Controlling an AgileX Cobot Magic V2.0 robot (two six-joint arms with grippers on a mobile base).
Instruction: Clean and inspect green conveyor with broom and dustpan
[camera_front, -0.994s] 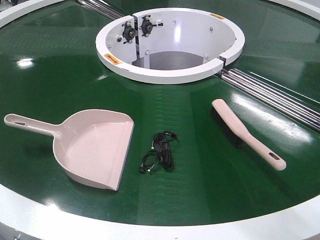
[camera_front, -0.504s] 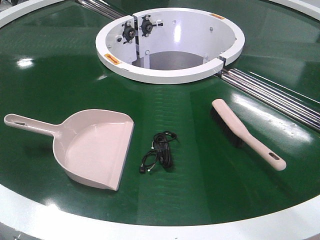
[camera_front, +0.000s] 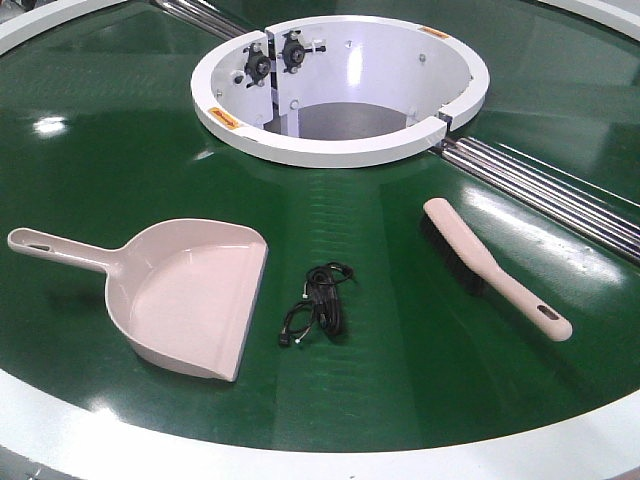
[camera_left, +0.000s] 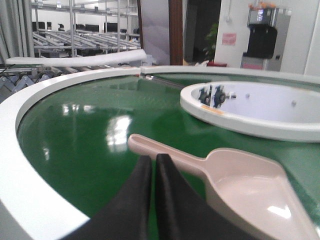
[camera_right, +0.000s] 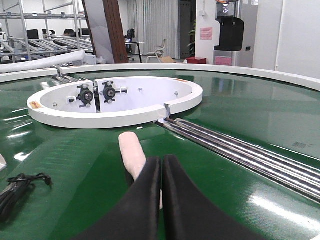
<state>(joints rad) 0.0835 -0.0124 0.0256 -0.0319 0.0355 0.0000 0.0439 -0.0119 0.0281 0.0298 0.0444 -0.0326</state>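
Green conveyor (camera_front: 400, 370), front view: the glossy belt is serving as the table and is carrying every item. Dustpan (camera_front: 190, 295) is lying at left with its mouth facing right. Broom (camera_front: 490, 265) is lying at right, with black bristles showing along its left edge and its handle pointing toward the near rim. Black cable bundle (camera_front: 318, 305) is sitting between the two, apart from both. White centre hub (camera_front: 340, 150) and metal rails (camera_front: 545, 190) are showing behind. No arm is appearing in this view.

Left wrist view: left claw (camera_left: 154, 159) is hovering with its fingers pressed together, gripping nothing. The dustpan handle (camera_left: 185, 157) is lying just beyond its tips.

Right wrist view: right claw (camera_right: 161, 159) is likewise hanging closed and empty over the broom (camera_right: 131, 147), whose head is pointing toward the hub.

Step, by judgement: pick-up is only beginning, and neither tool is being held. The next move is calling for both claws to open, descend onto the handles and close. Sweeping the cable toward the pan is coming after that.
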